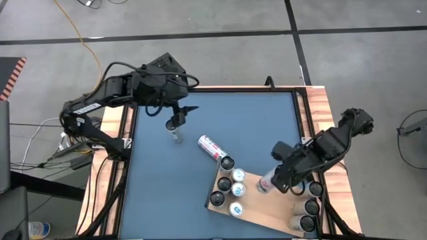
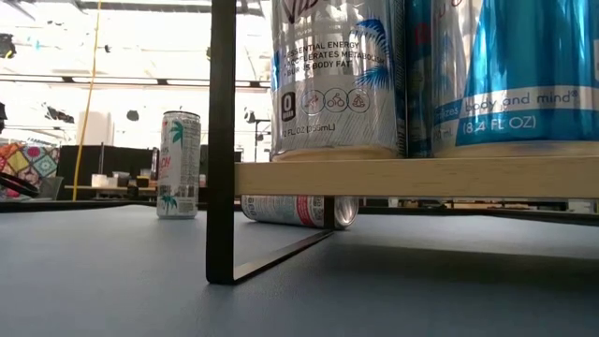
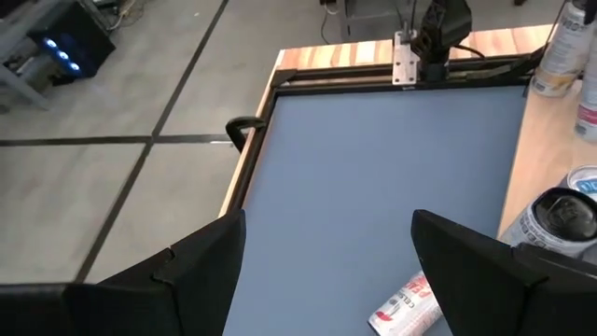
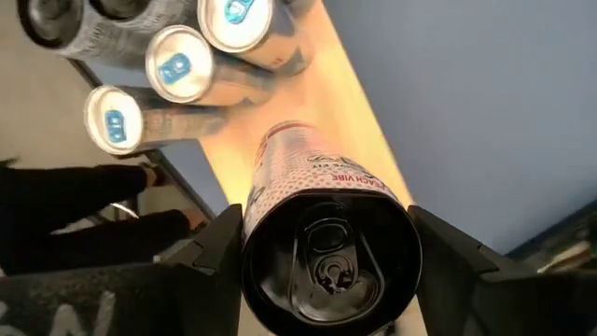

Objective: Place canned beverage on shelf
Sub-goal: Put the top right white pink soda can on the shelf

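Right tool (image 4: 322, 247) is clamped on a pink-and-white can (image 4: 317, 201), held upright over the shelf (image 1: 267, 207) beside the standing cans (image 1: 230, 187). Left tool (image 1: 177, 115), fingers spread apart, hangs over an upright can (image 1: 175, 133) on the worktop (image 1: 160, 173); another can (image 1: 209, 147) lies nearby.

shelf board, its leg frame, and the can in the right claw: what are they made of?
Shelf: looks like light, matte wood; plain grain and a pale raw edge show in the low view. Leg frame: thin, flat black strip, probably painted metal. Can in the right claw: likely aluminium, with printed glossy wall, dark pull-tab lid.
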`<move>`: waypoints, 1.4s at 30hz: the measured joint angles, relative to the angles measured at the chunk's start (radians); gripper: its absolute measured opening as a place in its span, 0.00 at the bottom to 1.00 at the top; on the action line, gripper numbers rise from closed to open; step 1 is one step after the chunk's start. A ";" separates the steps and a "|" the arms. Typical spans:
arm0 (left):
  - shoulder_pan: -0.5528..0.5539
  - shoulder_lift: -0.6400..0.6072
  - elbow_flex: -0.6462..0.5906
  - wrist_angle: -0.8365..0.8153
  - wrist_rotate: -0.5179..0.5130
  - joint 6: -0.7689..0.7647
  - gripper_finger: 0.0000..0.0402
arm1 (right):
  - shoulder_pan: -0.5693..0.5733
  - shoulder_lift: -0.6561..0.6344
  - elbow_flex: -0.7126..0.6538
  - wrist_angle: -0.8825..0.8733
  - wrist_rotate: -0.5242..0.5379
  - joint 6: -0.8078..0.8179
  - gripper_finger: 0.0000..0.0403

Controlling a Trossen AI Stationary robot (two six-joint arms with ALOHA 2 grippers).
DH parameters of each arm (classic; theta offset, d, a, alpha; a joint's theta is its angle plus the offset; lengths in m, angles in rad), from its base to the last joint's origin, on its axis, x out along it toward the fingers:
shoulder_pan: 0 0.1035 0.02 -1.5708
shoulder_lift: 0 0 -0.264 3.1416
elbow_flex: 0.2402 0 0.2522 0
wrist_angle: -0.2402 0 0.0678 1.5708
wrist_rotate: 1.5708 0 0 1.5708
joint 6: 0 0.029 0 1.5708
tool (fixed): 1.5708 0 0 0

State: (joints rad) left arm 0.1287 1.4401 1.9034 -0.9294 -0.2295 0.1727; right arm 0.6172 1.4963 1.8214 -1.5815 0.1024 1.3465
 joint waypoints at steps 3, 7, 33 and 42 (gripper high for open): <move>0.000 -0.005 0.000 -0.002 0.000 0.000 0.73 | 0.019 0.033 0.002 0.014 -0.014 0.045 0.53; 0.000 -0.007 -0.001 -0.003 0.000 0.011 0.73 | 0.053 0.103 0.000 0.012 -0.101 0.058 0.53; 0.000 -0.007 -0.001 -0.054 -0.021 0.004 0.73 | 0.208 0.325 0.078 0.011 -0.056 0.150 0.53; 0.000 -0.007 -0.001 -0.053 -0.022 0.006 0.73 | 0.223 0.325 0.070 0.011 -0.066 0.167 0.53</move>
State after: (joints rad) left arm 0.1287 1.4330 1.9026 -0.9821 -0.2512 0.1787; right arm 0.8406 1.8208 1.8914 -1.5706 0.0367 1.5139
